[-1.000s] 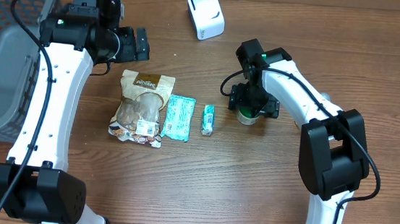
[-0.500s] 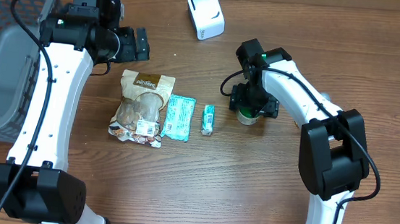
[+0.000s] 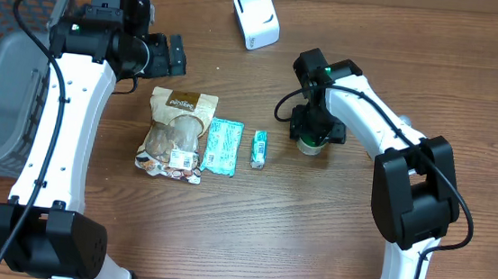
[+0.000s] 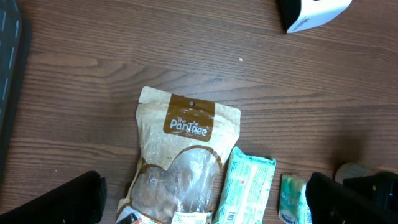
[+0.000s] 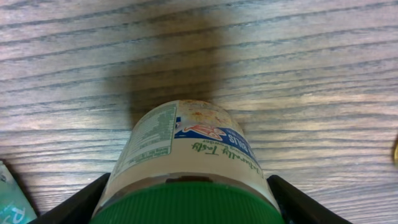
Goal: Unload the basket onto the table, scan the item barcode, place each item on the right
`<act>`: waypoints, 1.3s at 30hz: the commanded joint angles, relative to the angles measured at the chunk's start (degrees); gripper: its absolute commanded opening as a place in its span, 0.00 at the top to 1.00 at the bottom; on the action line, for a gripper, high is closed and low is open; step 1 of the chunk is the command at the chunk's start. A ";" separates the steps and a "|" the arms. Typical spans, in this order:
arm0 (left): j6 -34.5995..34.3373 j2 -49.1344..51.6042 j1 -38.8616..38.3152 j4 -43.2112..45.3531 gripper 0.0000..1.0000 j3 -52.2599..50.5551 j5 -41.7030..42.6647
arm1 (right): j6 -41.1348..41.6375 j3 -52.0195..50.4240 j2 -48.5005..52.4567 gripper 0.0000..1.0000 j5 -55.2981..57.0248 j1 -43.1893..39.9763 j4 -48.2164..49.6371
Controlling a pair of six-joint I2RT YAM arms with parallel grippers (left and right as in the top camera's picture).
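Fingers (image 3: 176, 61) of the left gripper (image 3: 180, 54) stand wide apart overhead. The right gripper (image 3: 311, 138) straddles the jar (image 3: 307, 147) on the table (image 3: 418, 64).

Left wrist: nothing held, snack pouch (image 4: 183, 162) below.

Right wrist: fingers (image 5: 74, 202) flank the jar's green lid (image 5: 186, 202); I cannot tell whether they are clamped on it.

Green-lidded jar (image 5: 186, 163) with white-and-blue label (image 5: 208, 134), tan pouch (image 3: 176, 131), teal packet (image 3: 223, 145), white scanner (image 3: 255, 16), brown wood-grain table (image 3: 480, 78).

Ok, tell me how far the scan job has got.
Done: nothing visibly; the jar stands on the table, away from the scanner. In hand: the right claw straddles the jar's green lid; grip unclear. To do: lift it and show its barcode to the scanner. The left claw hangs open, empty.
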 commanded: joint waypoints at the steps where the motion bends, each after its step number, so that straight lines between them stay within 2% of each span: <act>1: 0.66 0.11 0.20 0.02 0.01 0.79 0.59 | -3.52 -0.35 -1.84 0.26 1.92 -0.13 0.28; 6: 0.66 0.11 0.20 0.02 0.00 0.79 0.59 | -3.96 -0.35 -1.84 0.27 1.92 -0.13 0.57; 8: 0.66 0.11 0.20 0.02 0.00 0.79 0.59 | -3.89 -0.35 -1.84 0.32 1.79 -0.13 0.52; 13: 0.66 0.11 0.20 0.02 0.00 0.79 0.59 | -2.10 -0.33 -1.86 0.55 -3.02 -0.13 0.04; 16: 0.66 0.11 0.20 0.02 0.00 0.79 0.59 | 0.83 1.25 -1.86 0.57 -3.72 -0.22 -2.95; 19: 0.66 0.11 0.20 0.02 0.00 0.79 0.59 | 3.61 4.90 -1.88 0.66 -3.76 -0.28 -8.74; 21: 0.66 0.11 0.20 0.02 0.00 0.79 0.59 | 5.84 7.58 -1.88 0.66 -4.96 -0.28 -12.98; 25: 0.66 0.11 0.20 0.02 0.00 0.79 0.59 | 6.47 11.72 -1.88 0.65 -14.67 -0.28 -19.54; 35: 0.66 0.11 0.20 0.02 0.00 0.79 0.59 | 6.47 11.93 -1.88 0.65 -33.29 -0.22 -30.34; 39: 0.66 0.11 0.20 0.02 0.00 0.79 0.59 | 6.47 11.93 -1.88 0.73 -36.83 -0.22 -30.71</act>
